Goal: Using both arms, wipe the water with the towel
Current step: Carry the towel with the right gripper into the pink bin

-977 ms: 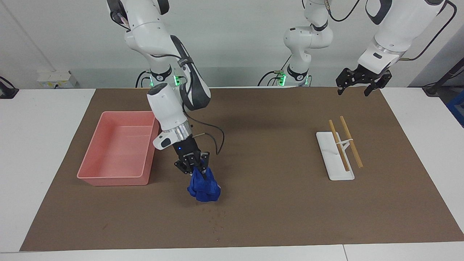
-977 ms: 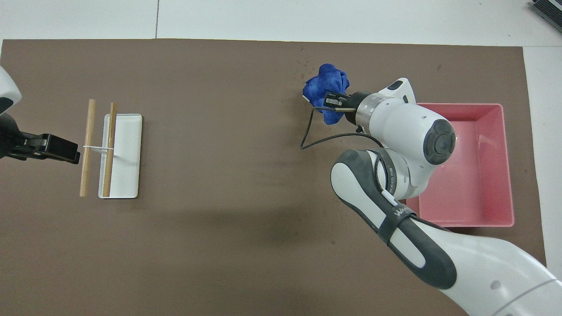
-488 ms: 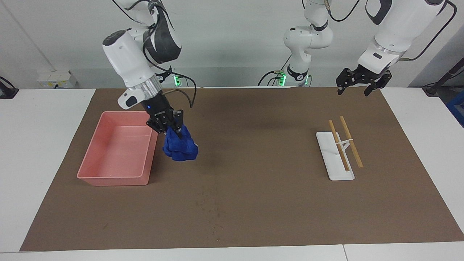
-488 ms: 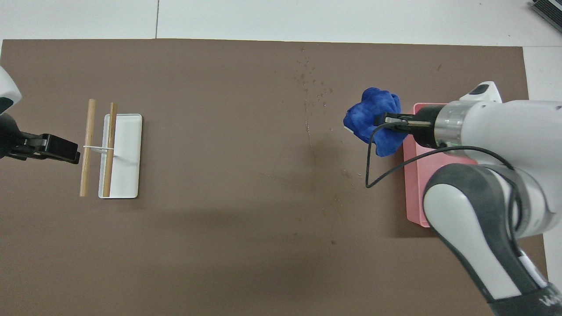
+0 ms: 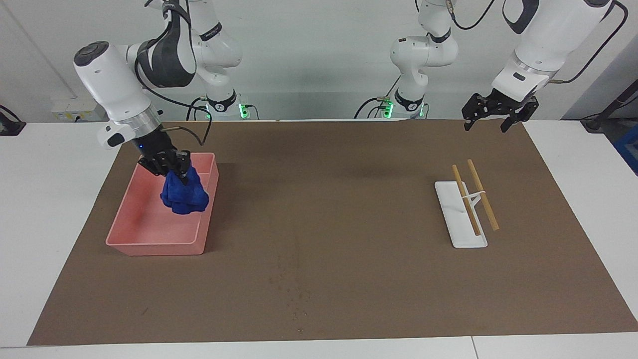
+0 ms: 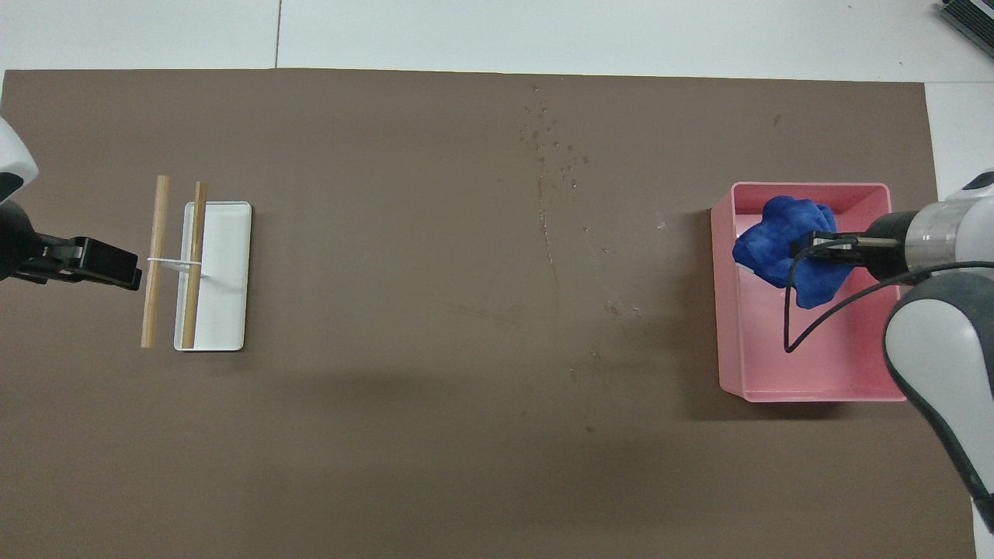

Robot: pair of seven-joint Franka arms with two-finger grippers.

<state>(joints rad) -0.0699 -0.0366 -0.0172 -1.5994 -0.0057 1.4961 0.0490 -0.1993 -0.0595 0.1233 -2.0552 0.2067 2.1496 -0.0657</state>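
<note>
My right gripper (image 5: 175,172) is pinched tight on the towel (image 5: 183,196), and the blue bundle hangs in a lump over the pink tray (image 5: 149,244), toward the right arm's end of the table. From the facing view the towel looks to be dangling inside the tray's walls; whether its bottom touches the floor of the tray, I can't tell. In the overhead view the towel (image 6: 784,248) sits over the part of the tray (image 6: 808,388) farther from me.

My left gripper (image 5: 498,112) waits up in the air with its fingers spread wide and nothing in them, over the brown mat (image 5: 349,209) about midway between its near and far edges, at the left arm's end. Just off from it lies the white plate (image 5: 456,227) with the two wooden sticks (image 5: 481,194) across it, untouched.

Out on the mat there's a scatter of dark wet specks (image 6: 555,155) in the middle, farther from me than the tray.

So my read: this is the drop-off or wring step, with the wet towel brought over the tray. Next I'd judge the move calls for lowering the bundle into the tray and letting go, or bringing my left gripper across to take a share of the cloth. That's a long reach, so I'd go steady and keep the towel clear of the tray wall.
</note>
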